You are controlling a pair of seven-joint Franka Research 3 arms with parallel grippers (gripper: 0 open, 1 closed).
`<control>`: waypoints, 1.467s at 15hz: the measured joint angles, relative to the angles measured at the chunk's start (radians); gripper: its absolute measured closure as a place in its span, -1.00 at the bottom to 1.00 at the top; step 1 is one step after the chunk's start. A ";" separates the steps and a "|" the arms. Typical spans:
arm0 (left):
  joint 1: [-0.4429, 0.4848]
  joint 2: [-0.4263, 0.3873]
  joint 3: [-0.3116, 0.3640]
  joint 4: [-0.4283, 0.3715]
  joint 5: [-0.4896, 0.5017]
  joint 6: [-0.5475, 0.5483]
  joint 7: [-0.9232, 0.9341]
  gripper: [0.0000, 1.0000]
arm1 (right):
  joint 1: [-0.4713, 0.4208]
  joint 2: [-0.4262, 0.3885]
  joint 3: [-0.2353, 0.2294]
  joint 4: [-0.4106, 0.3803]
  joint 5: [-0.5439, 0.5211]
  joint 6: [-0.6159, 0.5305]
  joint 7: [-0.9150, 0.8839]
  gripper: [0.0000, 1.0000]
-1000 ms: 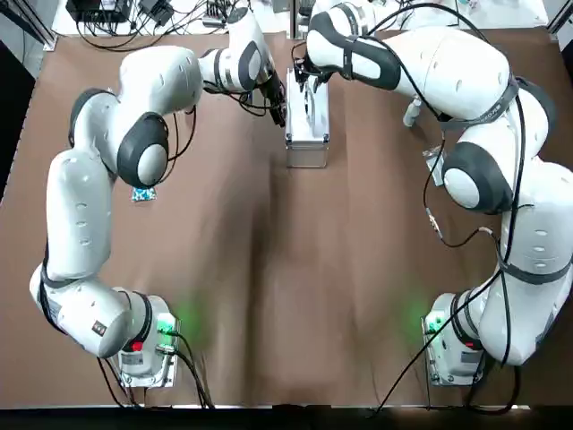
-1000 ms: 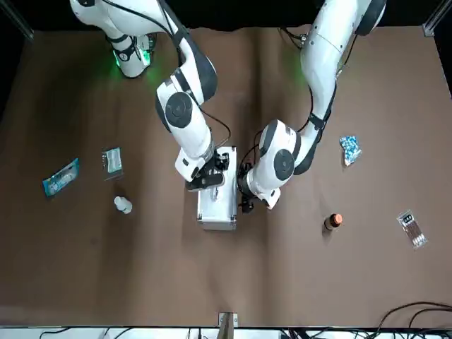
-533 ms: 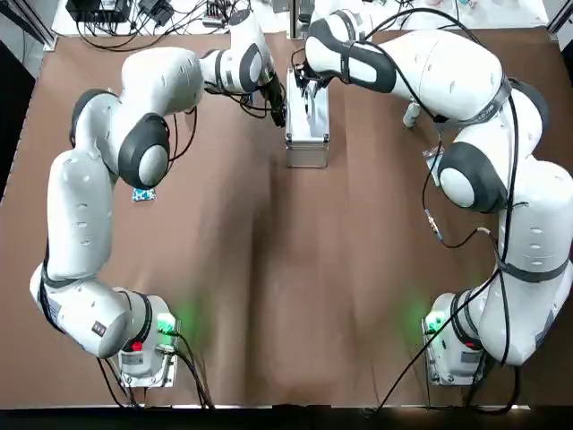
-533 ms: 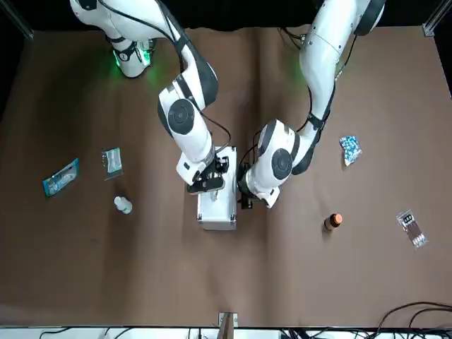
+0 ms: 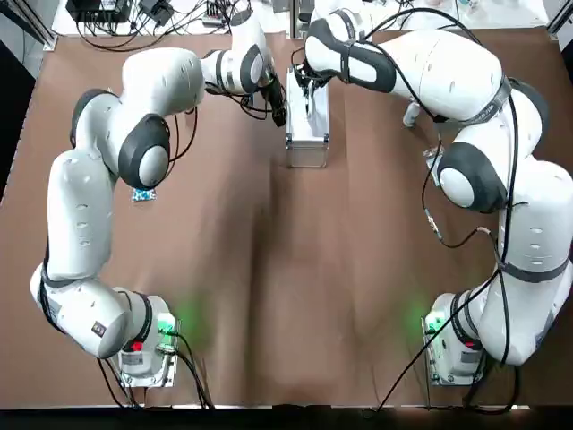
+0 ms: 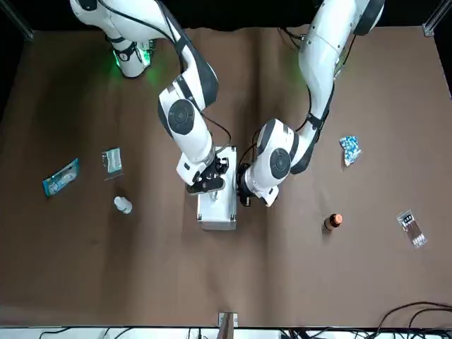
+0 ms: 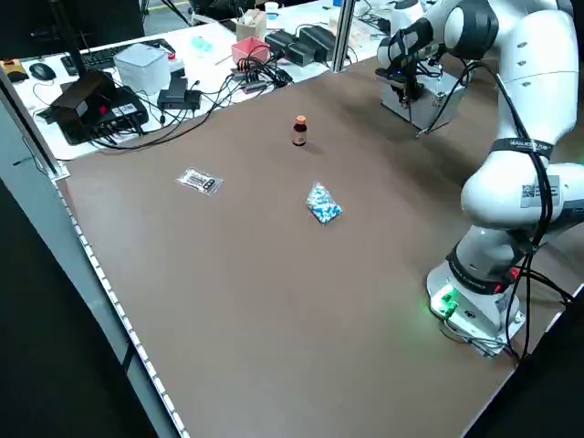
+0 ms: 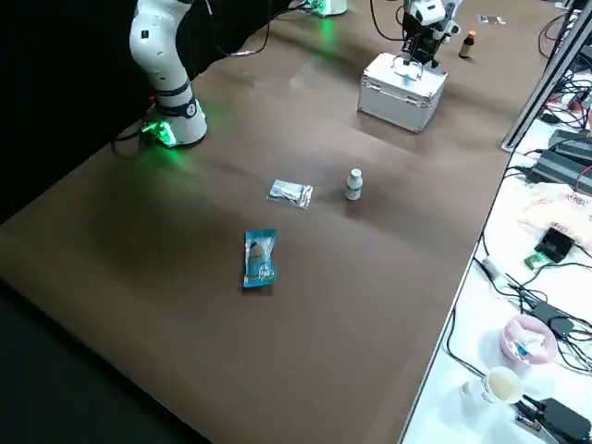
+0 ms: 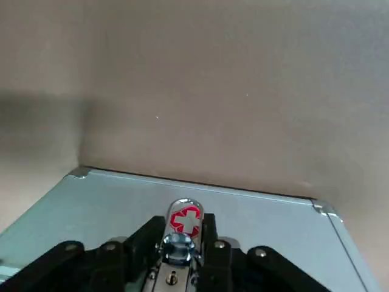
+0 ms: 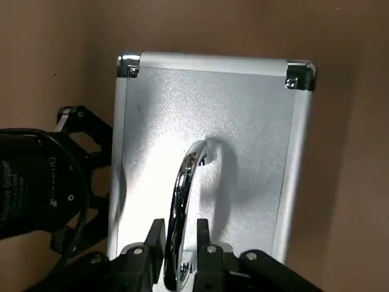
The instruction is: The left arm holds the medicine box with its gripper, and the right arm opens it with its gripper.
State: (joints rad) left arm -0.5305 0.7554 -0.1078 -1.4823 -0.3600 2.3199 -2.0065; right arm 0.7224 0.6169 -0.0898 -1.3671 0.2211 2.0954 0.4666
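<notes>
Left jaws sit at the left long side of the medicine box (image 5: 307,134), pinched on a small clasp (image 9: 184,222) bearing a red cross. The silver box rests shut at the far middle of the surface (image 5: 269,269), long axis pointing away from the arm bases, contents hidden. Right jaws stand open around its top handle (image 10: 182,194).
</notes>
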 joint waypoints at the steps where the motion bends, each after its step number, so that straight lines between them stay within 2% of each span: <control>1: 0.000 0.000 0.000 0.000 0.000 0.000 0.000 0.36 | 0.000 0.000 0.000 0.000 0.000 0.000 0.000 0.43; 14: -0.001 0.000 0.001 -0.001 0.000 0.001 -0.015 0.36 | 0.001 0.000 0.000 0.001 0.000 -0.003 0.035 0.44; 15: -0.001 0.000 0.001 -0.001 0.000 0.001 -0.015 0.36 | 0.001 0.000 0.000 0.001 0.000 -0.003 0.036 0.47; 16: -0.001 0.000 0.001 -0.001 0.000 0.001 -0.015 0.36 | 0.001 0.000 0.000 0.001 0.001 -0.003 0.042 0.62; 22: -0.001 0.000 0.001 -0.002 0.000 0.002 -0.015 0.36 | 0.000 0.000 -0.004 0.002 0.001 -0.014 0.099 0.74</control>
State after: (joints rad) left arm -0.5314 0.7558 -0.1066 -1.4839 -0.3599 2.3216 -2.0213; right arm 0.7229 0.6167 -0.0943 -1.3651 0.2224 2.0814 0.5653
